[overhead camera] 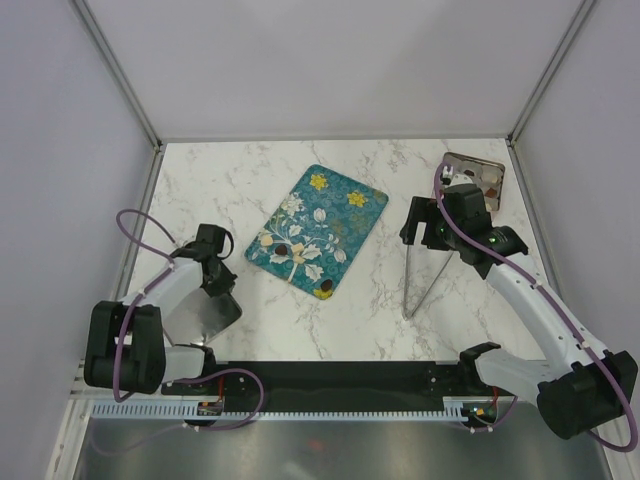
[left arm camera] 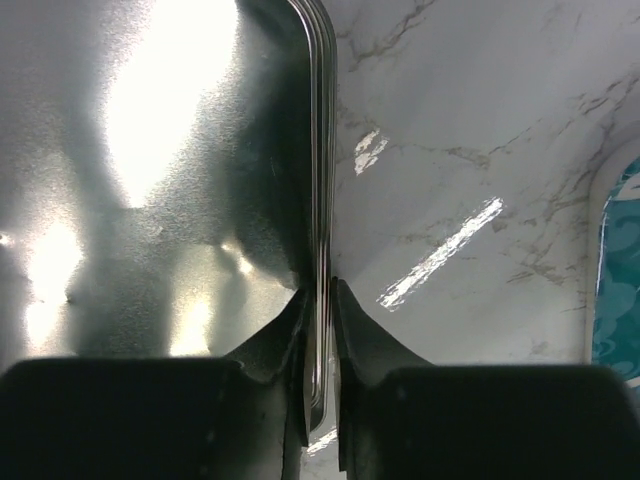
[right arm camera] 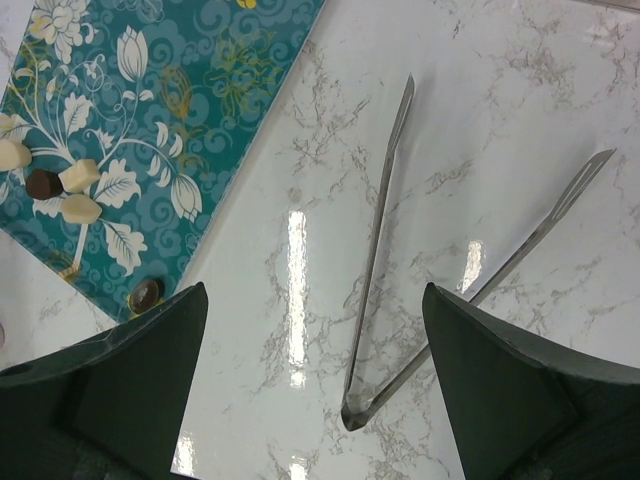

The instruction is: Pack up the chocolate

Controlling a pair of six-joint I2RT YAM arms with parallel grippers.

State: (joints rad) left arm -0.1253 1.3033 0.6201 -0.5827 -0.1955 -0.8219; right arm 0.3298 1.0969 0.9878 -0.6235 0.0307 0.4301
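left tool pinches metal tray; right tool wide open above tongs

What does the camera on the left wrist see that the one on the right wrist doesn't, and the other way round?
Only the left wrist view shows a shiny metal plate, its thin rim pinched between that arm's jaws. Only the right wrist view shows the metal tongs lying on the white marble table below its wide-open jaws, and the chocolate pieces, dark and pale, on the teal tray. Both show the table and that tray, though the left wrist catches only a sliver of the tray at its right edge.
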